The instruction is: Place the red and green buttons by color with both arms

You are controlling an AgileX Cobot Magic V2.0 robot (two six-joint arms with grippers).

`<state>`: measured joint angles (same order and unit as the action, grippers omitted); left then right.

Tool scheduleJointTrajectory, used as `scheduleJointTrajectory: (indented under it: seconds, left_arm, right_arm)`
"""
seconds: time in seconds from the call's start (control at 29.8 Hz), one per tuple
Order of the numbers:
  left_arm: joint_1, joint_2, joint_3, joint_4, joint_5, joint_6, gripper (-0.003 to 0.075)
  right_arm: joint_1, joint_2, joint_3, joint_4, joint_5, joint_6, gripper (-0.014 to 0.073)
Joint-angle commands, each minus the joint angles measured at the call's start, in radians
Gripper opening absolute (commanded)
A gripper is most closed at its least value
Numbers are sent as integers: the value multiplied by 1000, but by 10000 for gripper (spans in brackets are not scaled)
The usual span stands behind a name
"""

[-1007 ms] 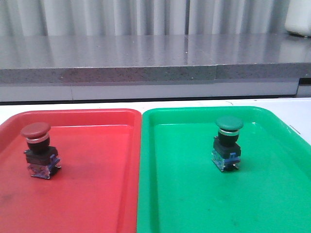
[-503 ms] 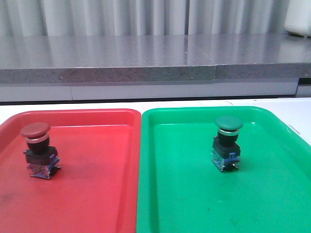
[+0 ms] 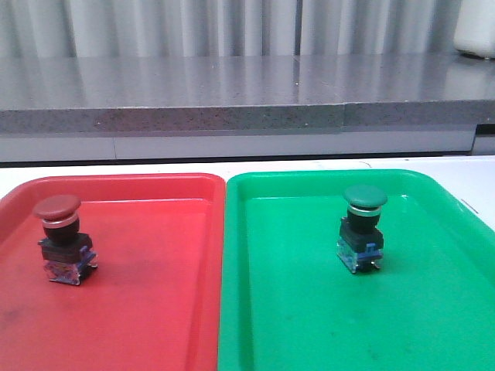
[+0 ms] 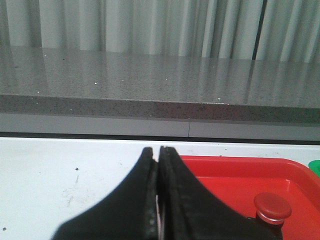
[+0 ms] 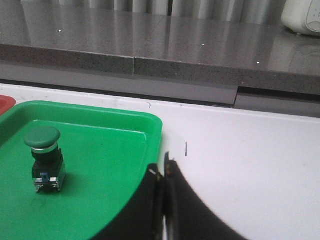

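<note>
The red button (image 3: 60, 238) stands upright in the red tray (image 3: 155, 309), toward its left side; its cap also shows in the left wrist view (image 4: 272, 207). The green button (image 3: 362, 226) stands upright in the green tray (image 3: 325, 325); it also shows in the right wrist view (image 5: 45, 157). Neither gripper shows in the front view. My left gripper (image 4: 158, 152) is shut and empty, over the white table left of the red tray (image 4: 225, 175). My right gripper (image 5: 163, 167) is shut and empty, at the green tray's right rim (image 5: 155, 135), apart from the green button.
The two trays lie side by side on a white table (image 3: 472, 174). A grey stone ledge (image 3: 232, 93) runs along the back with curtains behind. A white object (image 3: 476, 27) stands at the far right of the ledge.
</note>
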<state>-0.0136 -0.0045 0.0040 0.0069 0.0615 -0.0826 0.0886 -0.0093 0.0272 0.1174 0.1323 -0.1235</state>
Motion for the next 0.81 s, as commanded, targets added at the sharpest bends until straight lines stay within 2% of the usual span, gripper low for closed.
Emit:
scheduleJointTrajectory:
  seconds: [0.0,0.17,0.77]
  left_arm:
    - [1,-17,24,2,-83,-9,-20]
    - [1,-17,24,2,-83,-9,-20]
    - [1,-17,24,2,-83,-9,-20]
  right_arm:
    - [-5,-18,-6,-11,-122,30,-108]
    - [-5,-18,-6,-110,-160,182,-108]
    - [-30,-18,-6,-137,-119,188,-108]
